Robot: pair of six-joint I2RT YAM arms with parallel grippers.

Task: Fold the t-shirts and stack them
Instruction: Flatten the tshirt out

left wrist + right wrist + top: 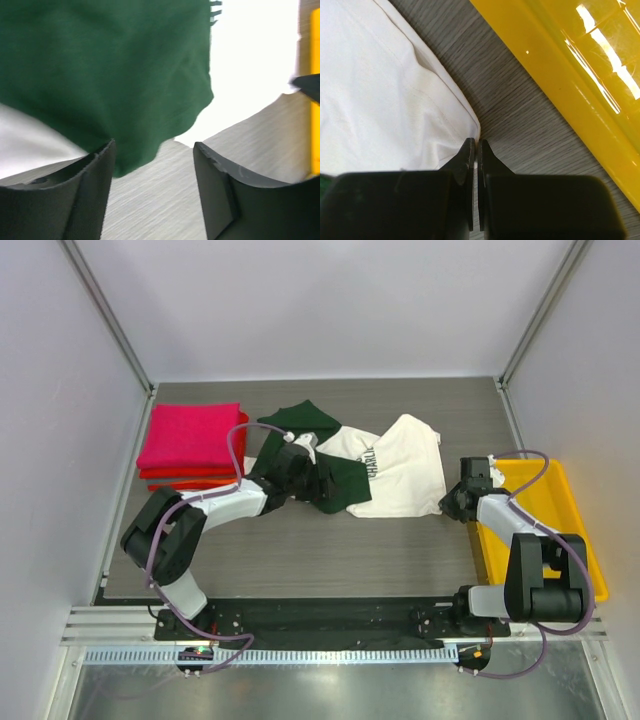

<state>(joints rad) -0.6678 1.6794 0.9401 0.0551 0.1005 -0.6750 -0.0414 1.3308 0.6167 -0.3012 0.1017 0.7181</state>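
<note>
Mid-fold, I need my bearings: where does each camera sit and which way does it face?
Top external: above, behind the arms, looking down on table, shirt, stack, tray; both arms show.
Left wrist: low over the table, facing the shirt's green part; open left pincer shows.
Right wrist: facing the shirt's white corner; right pincer shut on it.
Shared: both wrist views catch shirt and tray.

The spread shirt is cream-white, with dark green collar and sleeve parts and dark lettering. At ten o'clock a magenta-pink shirt tops red ones. The tray at three o'clock is glossy yellow with white glare streaks. The worktop is grey with a fine streaked grain. The jaws are matt black. The left arm and right arm mix black and white, and their cables are pale purple.
</note>
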